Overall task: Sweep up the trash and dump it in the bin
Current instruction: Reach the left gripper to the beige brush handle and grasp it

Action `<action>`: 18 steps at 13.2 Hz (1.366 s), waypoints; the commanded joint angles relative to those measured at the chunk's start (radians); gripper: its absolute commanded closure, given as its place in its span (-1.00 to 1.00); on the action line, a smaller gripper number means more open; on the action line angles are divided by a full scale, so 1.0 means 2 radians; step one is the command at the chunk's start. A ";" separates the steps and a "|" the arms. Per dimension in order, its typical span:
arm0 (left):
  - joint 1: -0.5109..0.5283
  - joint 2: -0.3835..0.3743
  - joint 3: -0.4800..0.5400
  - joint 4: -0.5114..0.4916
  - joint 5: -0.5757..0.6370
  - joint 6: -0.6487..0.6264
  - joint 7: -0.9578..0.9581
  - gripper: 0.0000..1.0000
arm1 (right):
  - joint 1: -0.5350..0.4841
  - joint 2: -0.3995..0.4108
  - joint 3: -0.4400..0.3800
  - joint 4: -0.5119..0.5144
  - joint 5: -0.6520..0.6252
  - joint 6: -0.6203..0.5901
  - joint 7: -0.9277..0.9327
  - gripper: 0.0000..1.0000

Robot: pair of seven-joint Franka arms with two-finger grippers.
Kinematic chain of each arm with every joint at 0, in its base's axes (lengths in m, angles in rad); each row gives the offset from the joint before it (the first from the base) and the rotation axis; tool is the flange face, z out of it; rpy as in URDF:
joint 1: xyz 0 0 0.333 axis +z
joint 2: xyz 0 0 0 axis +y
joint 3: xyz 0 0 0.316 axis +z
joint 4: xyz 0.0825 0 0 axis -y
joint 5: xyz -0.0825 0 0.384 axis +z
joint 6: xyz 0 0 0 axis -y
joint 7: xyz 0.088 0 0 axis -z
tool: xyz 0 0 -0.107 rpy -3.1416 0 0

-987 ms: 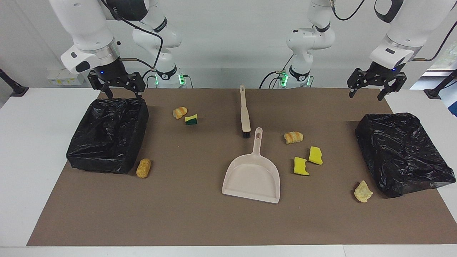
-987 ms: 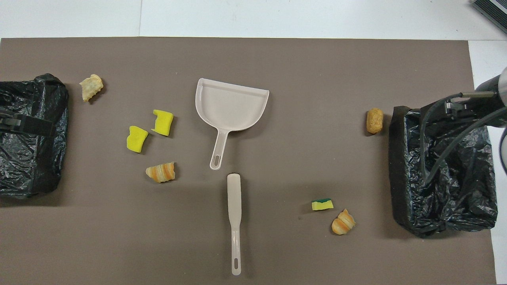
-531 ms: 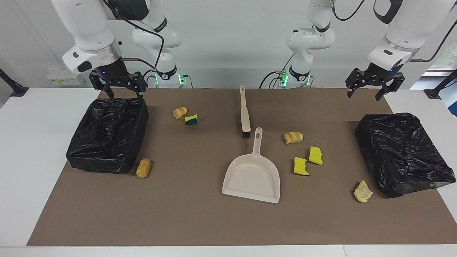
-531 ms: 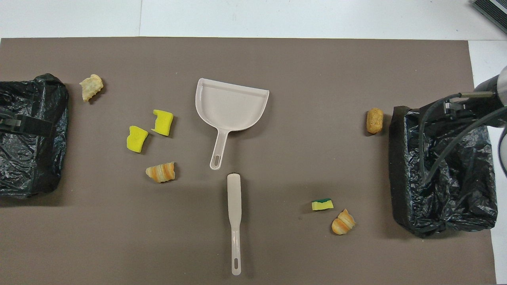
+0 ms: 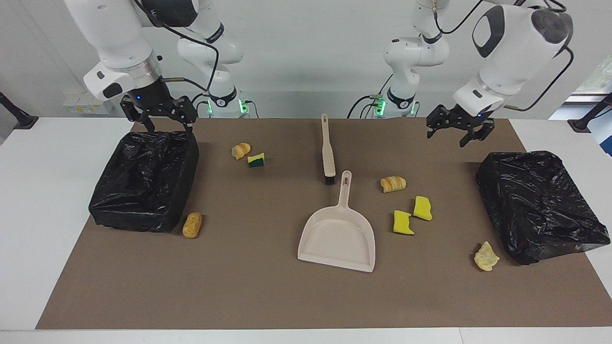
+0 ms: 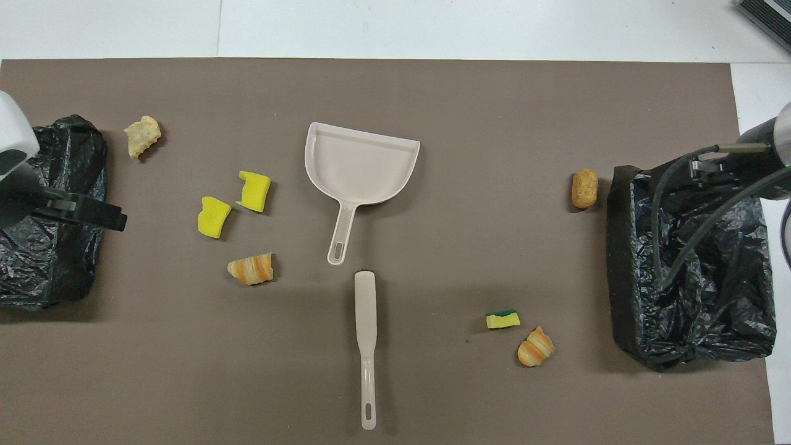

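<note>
The trash lies scattered on the brown mat. Two yellow sponge pieces (image 5: 403, 222) (image 6: 214, 217), a striped bread lump (image 5: 393, 184) and a pale lump (image 5: 486, 256) lie toward the left arm's end. A green-backed sponge (image 5: 256, 160), another bread lump (image 5: 240, 150) and a brown lump (image 5: 192, 225) lie toward the right arm's end. One black-bagged bin (image 5: 143, 179) (image 6: 698, 296) has my right gripper (image 5: 168, 128) open over its rim. My left gripper (image 5: 446, 138) hangs open over the mat beside the other bin (image 5: 540, 205) (image 6: 49, 247), holding nothing.
A beige dustpan (image 5: 337, 234) (image 6: 358, 167) lies mid-mat with its handle pointing toward the robots. A beige brush (image 5: 328, 153) (image 6: 366, 346) lies in line with it, nearer to the robots. White table (image 5: 48, 191) borders the mat.
My left gripper has swung from over the mat's corner toward the middle of the table, its wrist turned. The right gripper has barely shifted. Nothing on the mat moved.
</note>
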 commanded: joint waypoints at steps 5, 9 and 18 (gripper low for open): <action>-0.170 -0.019 0.008 -0.137 -0.007 0.136 -0.132 -1.00 | -0.006 -0.009 0.001 -0.013 0.006 0.001 -0.007 -1.00; -0.279 -0.034 0.008 -0.228 -0.004 0.218 -0.220 -1.00 | -0.006 -0.011 0.001 -0.015 0.006 0.001 -0.007 -1.00; -0.390 -0.056 0.007 -0.311 0.008 0.255 -0.337 -1.00 | 0.028 -0.036 0.023 -0.085 0.005 0.063 0.034 -1.00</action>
